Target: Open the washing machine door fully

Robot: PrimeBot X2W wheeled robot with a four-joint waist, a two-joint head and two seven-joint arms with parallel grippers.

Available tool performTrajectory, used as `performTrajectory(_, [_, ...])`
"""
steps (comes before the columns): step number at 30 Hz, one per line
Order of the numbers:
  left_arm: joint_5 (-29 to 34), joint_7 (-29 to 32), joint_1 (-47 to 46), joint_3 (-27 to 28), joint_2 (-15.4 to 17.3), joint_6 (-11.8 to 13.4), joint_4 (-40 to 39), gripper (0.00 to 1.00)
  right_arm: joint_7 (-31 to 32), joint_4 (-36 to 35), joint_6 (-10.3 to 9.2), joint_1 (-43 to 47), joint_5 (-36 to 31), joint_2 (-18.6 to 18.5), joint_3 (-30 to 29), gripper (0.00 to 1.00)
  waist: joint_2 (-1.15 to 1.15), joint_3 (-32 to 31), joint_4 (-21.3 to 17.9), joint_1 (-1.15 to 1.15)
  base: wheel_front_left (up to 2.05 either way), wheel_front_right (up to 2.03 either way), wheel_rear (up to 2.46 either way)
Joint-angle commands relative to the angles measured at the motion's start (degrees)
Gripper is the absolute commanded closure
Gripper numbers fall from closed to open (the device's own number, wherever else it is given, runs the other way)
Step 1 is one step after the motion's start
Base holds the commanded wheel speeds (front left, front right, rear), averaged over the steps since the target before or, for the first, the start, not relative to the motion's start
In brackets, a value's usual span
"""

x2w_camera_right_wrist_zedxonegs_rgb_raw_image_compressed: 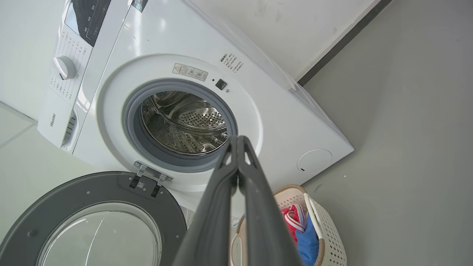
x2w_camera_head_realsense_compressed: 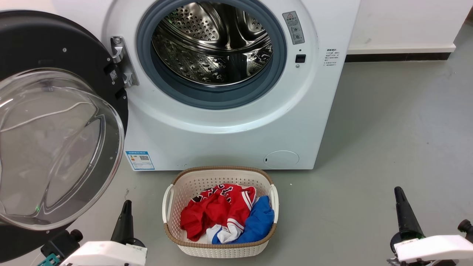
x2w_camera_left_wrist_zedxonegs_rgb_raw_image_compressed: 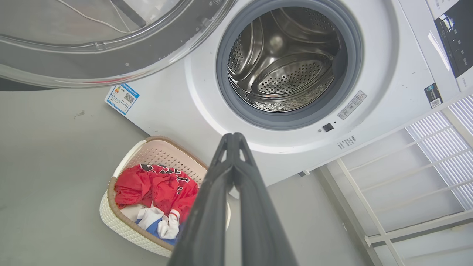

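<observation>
The white washing machine faces me with its steel drum exposed. Its door, black-rimmed with a clear domed glass, is swung wide to the left on its hinge. The same door fills the top left of the left wrist view and the bottom left of the right wrist view. My left gripper is shut and empty, low beside the door's lower edge. At the lower right, my right gripper is shut too, empty, over the floor. Neither touches the door.
A white laundry basket with red, white and blue clothes stands on the grey floor in front of the machine, between my grippers. A white wall with a dark skirting runs behind at the right. Open floor lies to the right.
</observation>
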Motion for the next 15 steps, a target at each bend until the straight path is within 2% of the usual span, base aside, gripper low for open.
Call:
performTrajectory(1, [-1.58,0.25,-1.62,0.23,0.03,-0.52,-0.4,1.0,0.31,-0.24,0.01,-1.64,1.47,-0.49,-0.1,1.0,0.0,0.02,0.0,0.0,0.0,0.0,0.0])
performTrajectory(15, [-11.55,2.64,-3.03,0.83,0.03,-1.06,0.44,1.0,2.63,1.26,0.01,-3.21,10.73,-0.54,-0.46,1.0,0.0,0.28,0.0,0.0,0.0,0.0,0.0])
